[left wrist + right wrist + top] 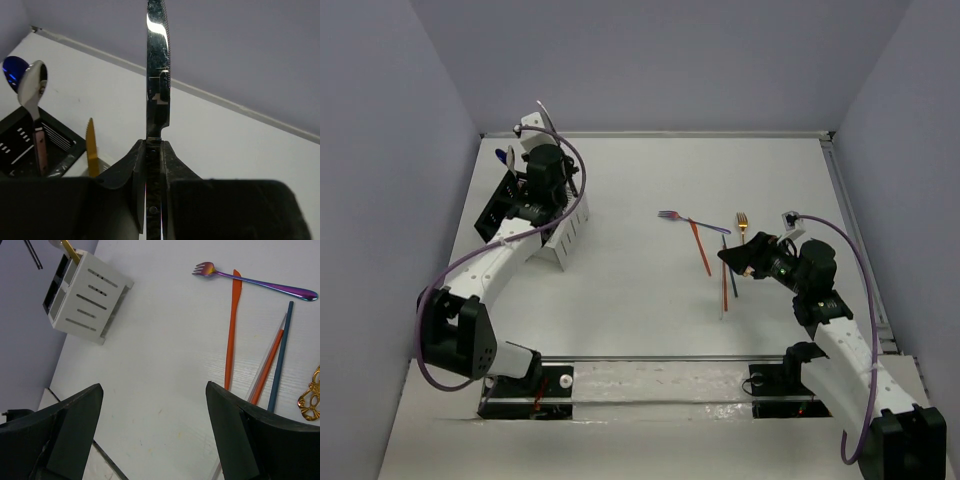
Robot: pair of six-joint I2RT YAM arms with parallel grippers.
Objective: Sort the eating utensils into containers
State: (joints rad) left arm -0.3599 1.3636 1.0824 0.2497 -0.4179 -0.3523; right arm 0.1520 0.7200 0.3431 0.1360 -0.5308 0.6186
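Observation:
My left gripper (152, 144) is shut on the handle of a silver knife (158, 75), blade up, above the containers. It sits over them in the top view (532, 198). The black caddy (60, 142) holds a blue spoon (10, 70) and a silver spoon (32, 82). A gold knife (91, 147) stands in the white caddy (87, 297). My right gripper (153, 386) is open and empty above the table. Beside it lie a purple fork (250, 280), an orange knife (231, 330), orange (267, 367), white (274, 342) and blue sticks (280, 360), and a gold fork (310, 395).
The two caddies (570, 232) stand at the far left of the white table. The loose cutlery lies right of centre around the purple fork (672, 215) and gold fork (742, 222). Grey walls close in the table on three sides.

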